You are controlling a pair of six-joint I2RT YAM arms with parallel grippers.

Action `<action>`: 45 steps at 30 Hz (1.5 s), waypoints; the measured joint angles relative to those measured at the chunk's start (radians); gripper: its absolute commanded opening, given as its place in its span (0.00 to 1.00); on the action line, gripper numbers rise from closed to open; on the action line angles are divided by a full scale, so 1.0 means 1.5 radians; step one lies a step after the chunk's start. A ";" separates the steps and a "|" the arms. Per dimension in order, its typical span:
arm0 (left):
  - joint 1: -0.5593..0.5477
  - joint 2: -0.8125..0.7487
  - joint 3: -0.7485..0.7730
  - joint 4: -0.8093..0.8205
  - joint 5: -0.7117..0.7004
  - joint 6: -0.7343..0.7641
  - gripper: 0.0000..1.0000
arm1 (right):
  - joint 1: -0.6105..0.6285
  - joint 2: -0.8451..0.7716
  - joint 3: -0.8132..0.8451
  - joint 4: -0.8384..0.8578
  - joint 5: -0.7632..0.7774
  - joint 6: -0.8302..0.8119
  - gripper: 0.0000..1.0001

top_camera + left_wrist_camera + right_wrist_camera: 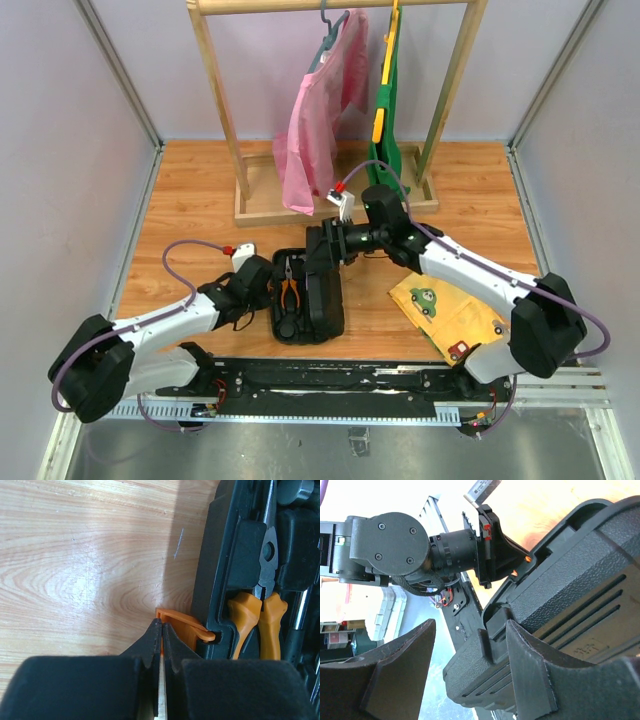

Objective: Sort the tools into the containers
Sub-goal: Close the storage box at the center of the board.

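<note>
Tightly closed, left fingers [149, 647] touch orange latch [183, 625].

black tool case [276, 300] on wood table [200, 200], lid [326, 290] tilted up; orange-handled pliers [290, 288] slotted inside

Black tool case [325, 305], orange latch [180, 625], orange-handled pliers [257, 625].

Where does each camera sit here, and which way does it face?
Top external: above and behind the bases, looking down on the table, left arm, right arm and tool case.
Left wrist: looks down past the shut left gripper at the orange latch and orange-handled pliers.
Right wrist: looks along the open right gripper at the case lid and the left arm.
Shared: all three show the tool case.
</note>
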 measured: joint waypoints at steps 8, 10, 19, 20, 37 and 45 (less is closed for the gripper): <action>-0.001 -0.013 -0.007 -0.002 0.005 -0.006 0.03 | 0.012 0.023 0.055 0.011 -0.006 0.003 0.61; -0.002 -0.014 -0.008 -0.003 0.005 -0.008 0.03 | 0.012 0.016 0.056 0.014 -0.004 0.002 0.61; -0.003 -0.015 -0.008 -0.004 0.005 -0.010 0.03 | 0.012 -0.030 0.042 -0.036 0.095 -0.025 0.60; -0.003 -0.015 -0.008 -0.003 0.005 -0.010 0.03 | 0.012 -0.044 0.034 -0.052 0.130 -0.030 0.61; -0.004 -0.012 -0.008 0.001 0.011 -0.010 0.03 | -0.208 -0.222 -0.183 -0.218 0.418 -0.084 0.67; -0.004 -0.006 -0.006 0.005 0.012 -0.010 0.03 | -0.303 -0.115 -0.238 -0.171 0.223 -0.115 0.66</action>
